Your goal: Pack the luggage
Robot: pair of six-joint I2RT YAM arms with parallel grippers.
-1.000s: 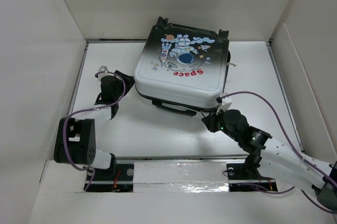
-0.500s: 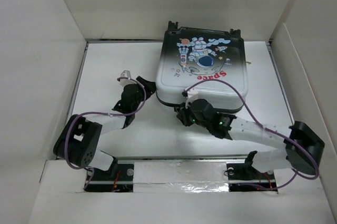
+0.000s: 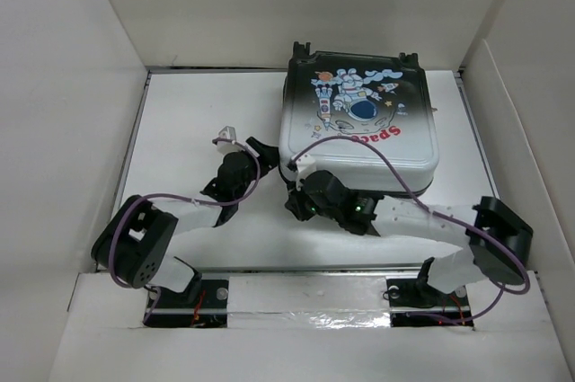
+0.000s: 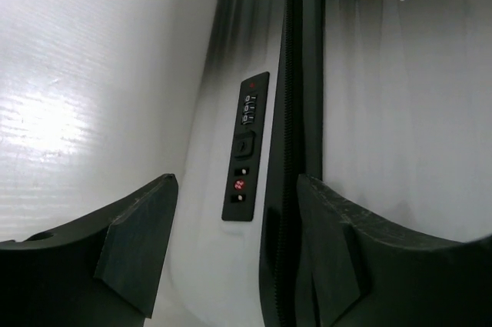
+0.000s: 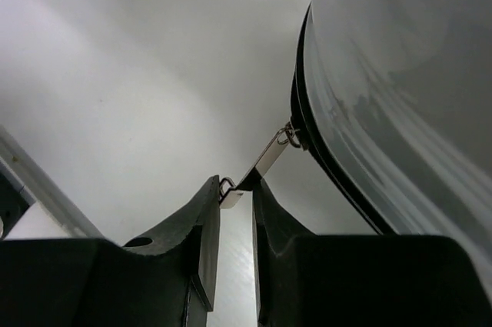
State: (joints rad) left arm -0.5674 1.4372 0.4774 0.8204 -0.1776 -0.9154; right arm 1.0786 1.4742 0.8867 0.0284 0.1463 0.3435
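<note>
The luggage, a small hard-shell suitcase with an astronaut and red "Space" print, lies flat and closed at the back right of the table. My left gripper is open at its left side; the left wrist view shows the combination lock and the zip line between the spread fingers. My right gripper is at the suitcase's near left corner, shut on a metal zipper pull that hangs off the zip track.
White walls box in the table on the left, back and right. The arm bases and a taped rail run along the near edge. Purple cables loop over both arms.
The suitcase has slid and turned to the right. My right gripper has swept left along its near edge to the left corner. My left gripper has moved right, up to the suitcase's left side.
</note>
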